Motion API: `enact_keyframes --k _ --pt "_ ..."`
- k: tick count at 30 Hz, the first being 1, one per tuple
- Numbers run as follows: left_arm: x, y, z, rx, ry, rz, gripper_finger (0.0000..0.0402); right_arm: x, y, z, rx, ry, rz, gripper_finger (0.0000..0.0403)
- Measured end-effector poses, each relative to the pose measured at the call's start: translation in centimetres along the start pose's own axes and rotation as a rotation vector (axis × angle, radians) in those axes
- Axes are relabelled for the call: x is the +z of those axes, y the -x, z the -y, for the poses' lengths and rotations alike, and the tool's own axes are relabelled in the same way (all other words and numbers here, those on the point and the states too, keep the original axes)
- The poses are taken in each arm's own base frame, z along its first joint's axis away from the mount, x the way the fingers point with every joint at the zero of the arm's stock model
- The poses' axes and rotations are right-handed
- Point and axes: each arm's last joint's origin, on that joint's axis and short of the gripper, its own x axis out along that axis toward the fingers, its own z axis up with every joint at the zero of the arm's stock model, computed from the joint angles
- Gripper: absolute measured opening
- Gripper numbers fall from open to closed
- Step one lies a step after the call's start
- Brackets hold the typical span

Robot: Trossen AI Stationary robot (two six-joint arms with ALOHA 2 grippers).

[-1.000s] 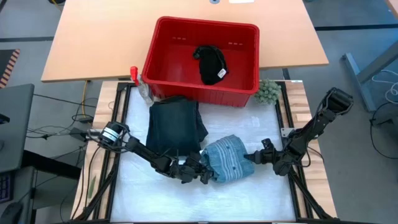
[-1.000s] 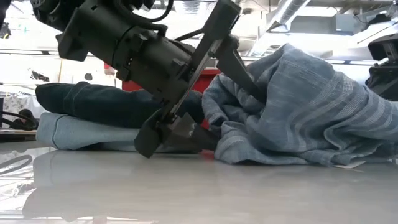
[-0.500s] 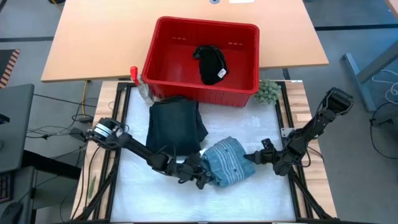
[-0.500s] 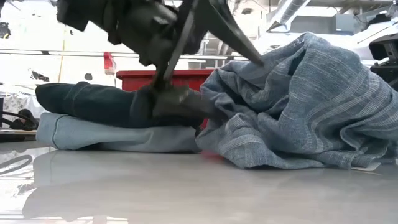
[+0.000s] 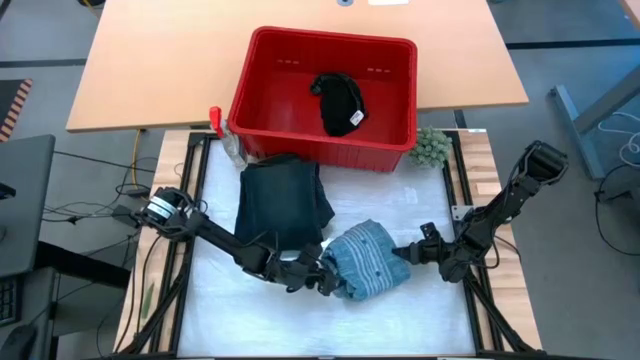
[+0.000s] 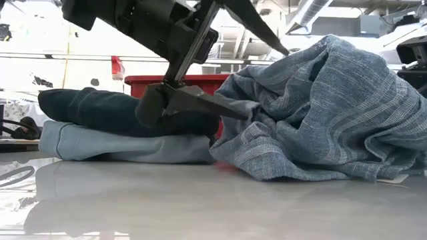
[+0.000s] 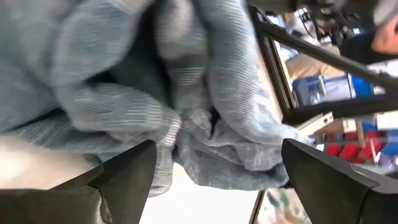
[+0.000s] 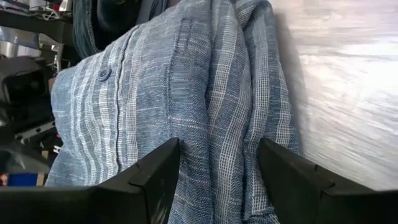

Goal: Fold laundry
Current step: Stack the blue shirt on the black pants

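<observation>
Left tool (image 5: 325,280) splayed, crumpled woven striped shirt (image 5: 368,258)

A robotics lab or workshop: a metal-framed work table (image 5: 440,300) beside a wooden desk (image 5: 150,70), loose cables (image 5: 135,180) on grey flooring, exposed ceiling ducts (image 6: 313,10) behind.

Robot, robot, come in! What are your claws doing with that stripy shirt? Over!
Left gripper open at the striped shirt. Right gripper part open at its other edge. Shirt still bunched up, not folded. Folded clothes right beside it.
</observation>
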Motion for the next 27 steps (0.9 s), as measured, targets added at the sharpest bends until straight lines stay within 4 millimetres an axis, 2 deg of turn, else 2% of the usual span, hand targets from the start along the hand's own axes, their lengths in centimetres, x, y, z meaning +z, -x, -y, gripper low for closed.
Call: enact_keyframes --k 12,15,19,22,27 --pt "-0.2 -0.4 -1.1 0.075 0.115 0.047 0.0333 0.3 -0.3 -0.1 -0.007 0.007 0.028 0.0245" --pt "-0.4 -0.9 -1.3 0.057 0.146 0.091 0.0333 0.5 -0.5 -0.1 -0.013 0.023 0.037 0.0245" --pt "-0.9 -2.3 -1.6 0.032 0.168 0.066 0.0333 0.6 -0.6 -0.2 -0.017 0.026 0.019 0.0245" --pt "-1.3 -3.4 -1.7 0.061 0.173 0.027 0.0333 0.3 -0.7 -0.6 -0.022 0.052 -0.034 0.0245" --pt "-0.8 -3.7 -2.1 0.188 0.159 -0.012 0.0333 -0.5 -1.4 -0.8 -0.070 0.135 -0.077 0.0245"
